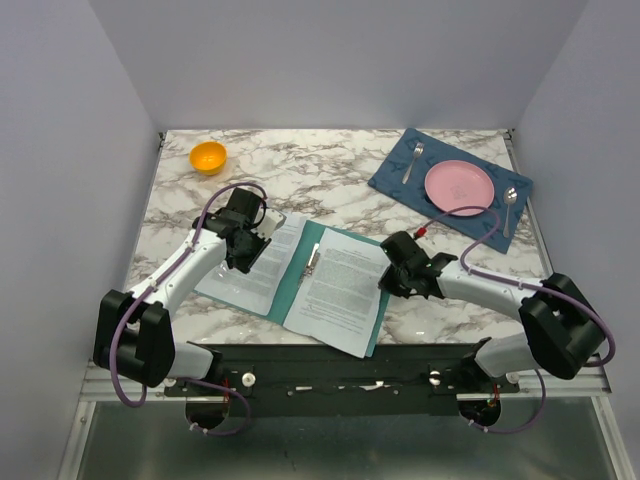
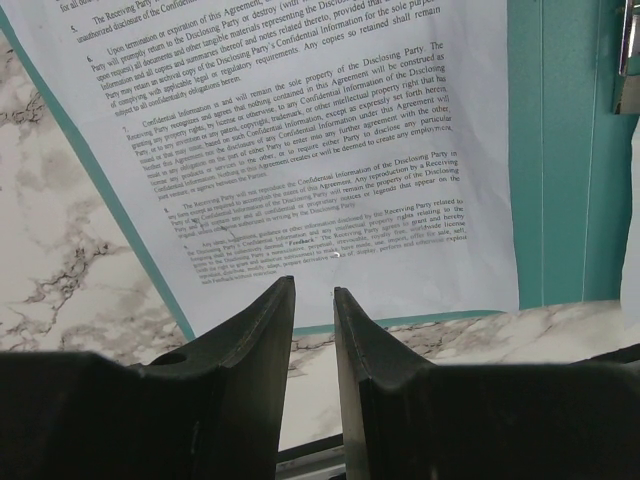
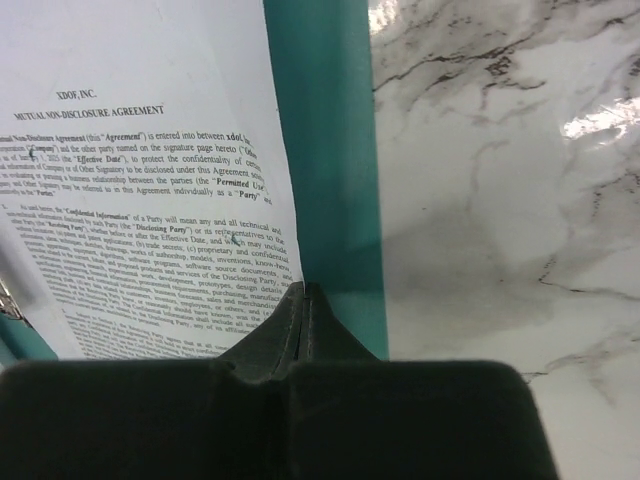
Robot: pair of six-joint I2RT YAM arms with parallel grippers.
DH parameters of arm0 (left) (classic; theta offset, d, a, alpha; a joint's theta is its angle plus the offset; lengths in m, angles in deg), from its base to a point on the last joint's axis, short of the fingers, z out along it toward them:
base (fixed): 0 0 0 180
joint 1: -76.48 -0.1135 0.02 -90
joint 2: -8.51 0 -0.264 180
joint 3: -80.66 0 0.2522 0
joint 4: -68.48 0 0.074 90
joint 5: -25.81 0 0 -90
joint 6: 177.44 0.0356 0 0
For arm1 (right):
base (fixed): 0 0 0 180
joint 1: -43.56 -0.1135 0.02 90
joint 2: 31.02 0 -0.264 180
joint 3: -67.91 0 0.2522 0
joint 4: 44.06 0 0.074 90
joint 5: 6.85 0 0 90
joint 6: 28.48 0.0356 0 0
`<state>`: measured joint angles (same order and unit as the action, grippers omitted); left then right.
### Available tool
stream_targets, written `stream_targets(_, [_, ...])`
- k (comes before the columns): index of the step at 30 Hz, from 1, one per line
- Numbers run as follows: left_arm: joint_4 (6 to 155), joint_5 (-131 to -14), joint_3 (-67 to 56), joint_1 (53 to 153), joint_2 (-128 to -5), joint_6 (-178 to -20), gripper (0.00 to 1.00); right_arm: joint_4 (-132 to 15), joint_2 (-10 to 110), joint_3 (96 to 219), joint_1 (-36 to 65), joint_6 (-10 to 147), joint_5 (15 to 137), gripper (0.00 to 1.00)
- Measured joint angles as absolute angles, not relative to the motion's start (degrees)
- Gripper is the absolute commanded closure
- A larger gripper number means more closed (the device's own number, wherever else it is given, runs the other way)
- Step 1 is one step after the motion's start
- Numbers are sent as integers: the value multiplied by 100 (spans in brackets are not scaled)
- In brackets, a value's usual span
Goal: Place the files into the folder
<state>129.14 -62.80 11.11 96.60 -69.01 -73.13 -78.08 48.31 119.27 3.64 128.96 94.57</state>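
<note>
The teal folder [image 1: 297, 288] lies open on the marble table. One printed sheet [image 1: 250, 278] lies on its left half, a second sheet [image 1: 340, 285] on its right half, the lower corner past the folder's front edge. My left gripper [image 1: 243, 260] hovers over the left sheet [image 2: 300, 130], jaws a narrow gap apart and empty [image 2: 313, 285]; teal folder [image 2: 570, 150] shows beside the sheet. My right gripper [image 1: 391, 276] is shut, tips [image 3: 305, 288] at the right edge of the right sheet [image 3: 150, 200], over the folder's teal border [image 3: 325, 150]. The sheet's edge is pinched between its jaws.
A metal clip [image 1: 315, 258] sits at the folder's spine. An orange bowl [image 1: 208, 157] stands at the back left. A dark blue placemat [image 1: 395, 178] at the back right holds a pink plate [image 1: 459, 183], a fork [image 1: 412, 160] and a spoon [image 1: 508, 205].
</note>
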Motion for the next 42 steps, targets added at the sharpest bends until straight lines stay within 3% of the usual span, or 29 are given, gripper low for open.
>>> stream_targets(42, [12916, -6278, 1111, 9660, -6842, -7311, 62, -8022, 4896, 12262, 390, 12896, 9763, 97])
